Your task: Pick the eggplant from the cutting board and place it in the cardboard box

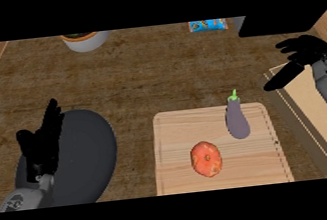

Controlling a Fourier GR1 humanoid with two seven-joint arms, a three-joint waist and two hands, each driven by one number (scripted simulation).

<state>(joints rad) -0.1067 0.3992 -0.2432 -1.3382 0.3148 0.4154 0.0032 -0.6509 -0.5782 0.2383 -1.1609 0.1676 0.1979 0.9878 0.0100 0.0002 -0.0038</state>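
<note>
A purple eggplant (236, 117) with a green stem lies on the light wooden cutting board (181, 175), near its far right corner. My right hand (306, 58) hovers to the right of the board over the cardboard box (304, 117), open and holding nothing, fingers pointing left. The eggplant is apart from it, down and to the left. My left hand (43, 137) rests open at the lower left with fingers up.
An orange-red tomato (207, 158) sits on the board in front of the eggplant. A dark round plate (90, 155) lies under my left hand. A white pot (85, 40), a blue packet (208, 25) and a black object (280, 22) stand along the far edge.
</note>
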